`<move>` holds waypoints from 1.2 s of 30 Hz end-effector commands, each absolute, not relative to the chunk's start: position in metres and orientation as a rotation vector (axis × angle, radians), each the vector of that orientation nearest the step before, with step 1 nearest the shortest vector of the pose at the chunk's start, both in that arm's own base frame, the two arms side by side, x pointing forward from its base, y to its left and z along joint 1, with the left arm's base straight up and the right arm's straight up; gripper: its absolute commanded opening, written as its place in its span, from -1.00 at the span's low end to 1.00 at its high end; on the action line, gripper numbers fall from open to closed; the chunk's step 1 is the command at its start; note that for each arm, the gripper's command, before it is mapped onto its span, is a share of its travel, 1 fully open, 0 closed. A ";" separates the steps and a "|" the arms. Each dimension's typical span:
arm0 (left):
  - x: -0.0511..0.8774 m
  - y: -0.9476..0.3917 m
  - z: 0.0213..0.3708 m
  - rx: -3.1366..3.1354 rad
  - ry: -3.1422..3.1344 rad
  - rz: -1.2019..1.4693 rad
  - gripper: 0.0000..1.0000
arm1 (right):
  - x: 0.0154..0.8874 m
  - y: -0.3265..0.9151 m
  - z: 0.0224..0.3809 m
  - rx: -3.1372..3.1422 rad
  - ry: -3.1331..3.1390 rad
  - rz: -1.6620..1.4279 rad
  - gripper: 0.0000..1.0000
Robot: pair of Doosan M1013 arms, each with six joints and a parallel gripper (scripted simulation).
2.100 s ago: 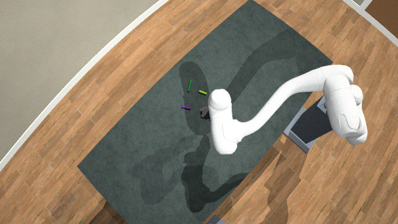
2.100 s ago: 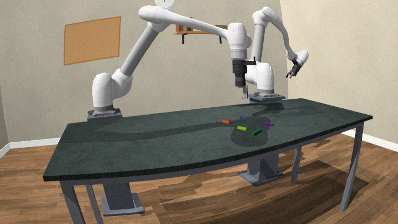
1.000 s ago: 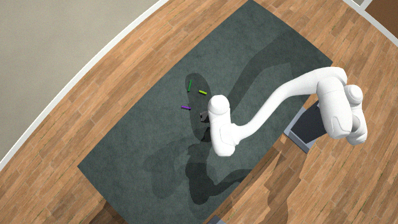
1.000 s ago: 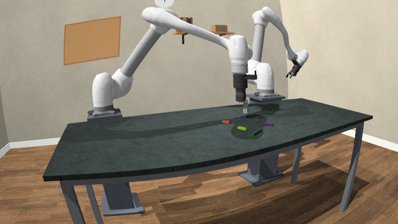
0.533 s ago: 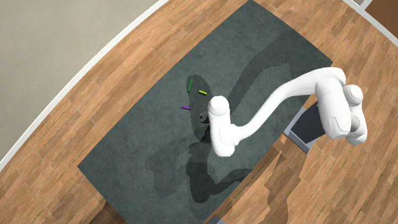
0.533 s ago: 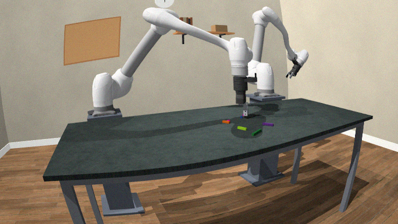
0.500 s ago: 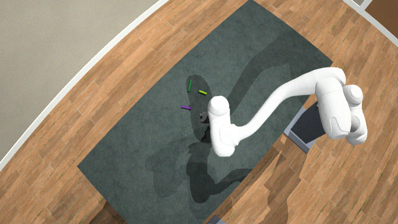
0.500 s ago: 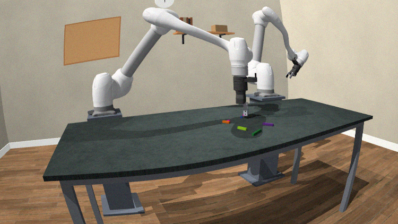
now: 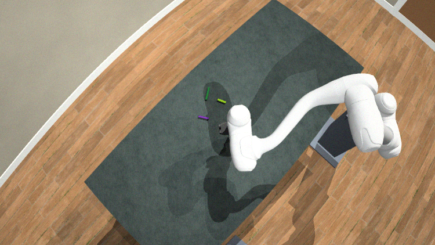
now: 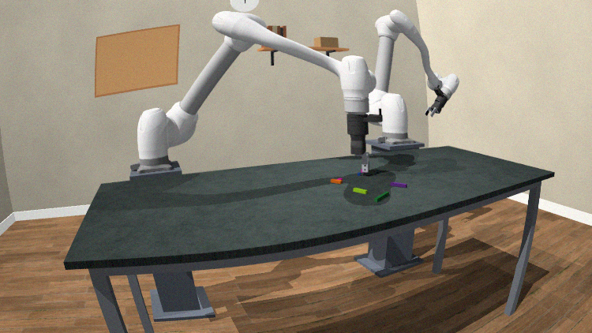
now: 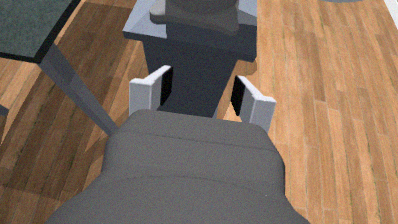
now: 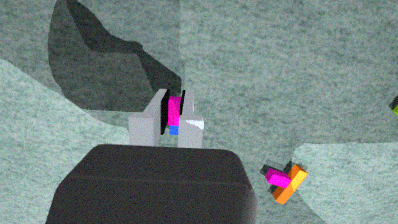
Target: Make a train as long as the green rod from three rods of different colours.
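Note:
My right gripper point(image 10: 365, 172) point(image 12: 175, 103) is shut on a magenta rod point(image 12: 174, 112), low over the table. A blue rod point(image 10: 358, 173) point(image 12: 173, 130) shows at that rod's near end in the right wrist view; whether they touch is unclear. A second magenta rod point(image 10: 339, 179) point(image 12: 276, 177) has its end against or on the side of the orange rod point(image 10: 335, 181) point(image 12: 280, 196). The lime rod point(image 9: 221, 101) point(image 10: 359, 190), green rod point(image 9: 207, 93) point(image 10: 382, 196) and purple rod point(image 9: 203, 117) point(image 10: 399, 185) lie apart. My left gripper point(image 10: 430, 111) point(image 11: 202, 84) is open and empty, away from the table.
The dark table point(image 9: 145, 152) point(image 10: 248, 215) bears all the rods. In the top view the right arm point(image 9: 243, 137) hides the orange, blue and magenta rods. The left wrist view shows an arm pedestal point(image 11: 195, 65), the wooden floor point(image 11: 340, 150) and a table corner point(image 11: 25, 30).

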State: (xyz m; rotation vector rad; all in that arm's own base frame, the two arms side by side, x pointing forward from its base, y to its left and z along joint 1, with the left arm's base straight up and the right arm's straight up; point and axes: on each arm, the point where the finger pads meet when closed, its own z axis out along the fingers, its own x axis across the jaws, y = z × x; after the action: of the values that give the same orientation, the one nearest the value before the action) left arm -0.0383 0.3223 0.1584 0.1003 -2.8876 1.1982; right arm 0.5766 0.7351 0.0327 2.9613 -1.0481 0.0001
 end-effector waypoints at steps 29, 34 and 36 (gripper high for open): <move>-0.038 0.323 0.159 0.100 -2.888 1.197 1.00 | 0.577 0.735 0.026 2.963 -1.049 0.000 -0.52; -0.038 0.323 0.159 0.100 -2.888 1.197 1.00 | 0.577 0.735 0.024 2.963 -1.049 0.000 -0.52; -0.038 0.323 0.159 0.100 -2.888 1.197 1.00 | 0.577 0.735 0.024 2.963 -1.049 0.000 -0.52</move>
State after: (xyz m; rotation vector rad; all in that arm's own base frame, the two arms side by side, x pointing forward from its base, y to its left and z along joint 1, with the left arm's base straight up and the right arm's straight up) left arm -0.0383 0.3223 0.1584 0.1003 -2.8876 1.1983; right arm 0.5766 0.7351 0.0232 2.9614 -1.0481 0.0001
